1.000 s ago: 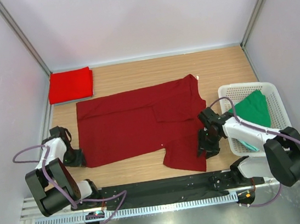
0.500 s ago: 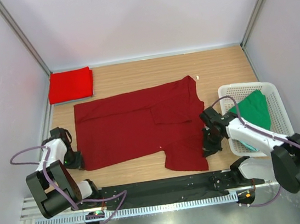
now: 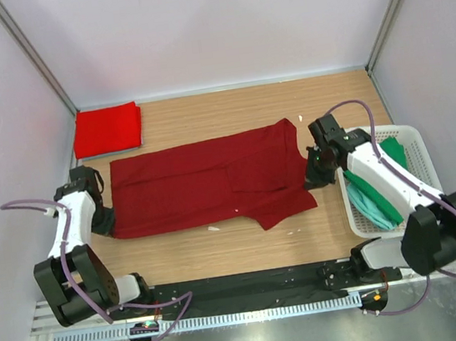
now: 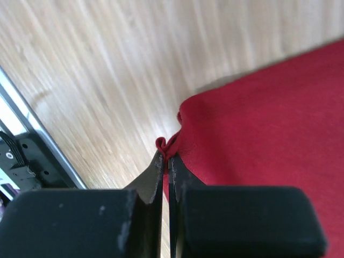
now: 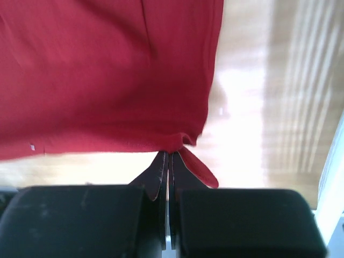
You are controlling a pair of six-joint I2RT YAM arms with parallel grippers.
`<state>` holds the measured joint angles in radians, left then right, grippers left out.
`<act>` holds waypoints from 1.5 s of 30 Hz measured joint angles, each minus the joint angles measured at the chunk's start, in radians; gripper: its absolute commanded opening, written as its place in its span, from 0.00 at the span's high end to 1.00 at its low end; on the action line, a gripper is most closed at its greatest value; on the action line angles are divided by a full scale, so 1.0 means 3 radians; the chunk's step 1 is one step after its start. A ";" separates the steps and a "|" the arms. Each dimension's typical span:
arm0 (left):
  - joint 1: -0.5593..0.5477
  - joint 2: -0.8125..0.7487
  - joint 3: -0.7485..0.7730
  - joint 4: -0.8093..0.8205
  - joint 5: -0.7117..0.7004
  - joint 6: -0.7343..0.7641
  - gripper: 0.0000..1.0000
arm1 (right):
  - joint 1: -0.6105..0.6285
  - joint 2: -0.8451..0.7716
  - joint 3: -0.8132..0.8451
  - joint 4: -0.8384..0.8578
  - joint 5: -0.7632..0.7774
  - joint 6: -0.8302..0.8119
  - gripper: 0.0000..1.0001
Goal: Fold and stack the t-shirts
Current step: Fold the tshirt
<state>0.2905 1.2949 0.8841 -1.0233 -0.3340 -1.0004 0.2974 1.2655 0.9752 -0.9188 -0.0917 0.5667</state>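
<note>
Maroon shirt (image 3: pixel 212 179): lying spread across the wooden bench (image 3: pixel 228 107), stretching between the two tools, with its near edge lifted off the bench.
Left tool (image 3: pixel 103 223): closed, pinching the shirt's corner; in the left wrist view the cloth is bunching right at the fingertips (image 4: pixel 165 156).
Right tool (image 3: pixel 313 178): closed, pinching the shirt's opposite edge; in the right wrist view a small flap is sticking out beside the fingertips (image 5: pixel 165 161).
Step in hand: lengthwise fold, both tools carrying the near edge toward the far edge, by my reading.
Next move: laying the held edge down evenly on the far edge, then letting go together so the cloth is not dragging back.
Bright red shirt (image 3: pixel 106 128): sitting folded beyond the left tool, in the far corner.
Basket (image 3: pixel 414 146): sitting just right of the right tool, holding a green shirt (image 3: pixel 378 189).
</note>
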 measured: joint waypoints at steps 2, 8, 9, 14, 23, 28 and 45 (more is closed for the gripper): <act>-0.0065 0.0070 0.0106 0.0000 -0.0006 0.0084 1.00 | -0.0103 0.0210 0.0189 0.0066 0.0000 -0.0045 0.99; -0.0197 0.0390 0.0328 0.0037 0.0017 0.0253 1.00 | -0.0304 0.0763 0.0875 0.0188 -0.0034 -0.0144 0.99; -0.0212 0.0458 0.0370 0.0045 0.0029 0.0287 1.00 | -0.0323 0.0847 0.0984 0.0223 -0.0046 -0.0155 0.99; -0.0244 0.0757 0.0576 0.0117 0.0052 0.0399 1.00 | -0.0373 0.1205 0.1387 0.0280 -0.0102 -0.0225 0.99; -0.0267 0.1174 0.1142 0.0225 0.0053 0.0604 1.00 | -0.0429 0.1659 0.1834 0.0267 -0.0131 -0.0290 0.99; -0.0285 0.1464 0.1431 0.0254 0.0071 0.0707 1.00 | -0.0431 0.1835 0.1966 0.0281 -0.0140 -0.0300 0.99; -0.0289 0.2088 0.1916 0.0292 0.0146 0.0870 0.92 | -0.0435 0.2267 0.2266 0.0276 -0.0118 -0.0282 0.99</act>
<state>0.2039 1.9213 1.4590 -0.9356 -0.2901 -0.7395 0.1669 1.9457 1.6550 -0.8360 -0.1272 0.4820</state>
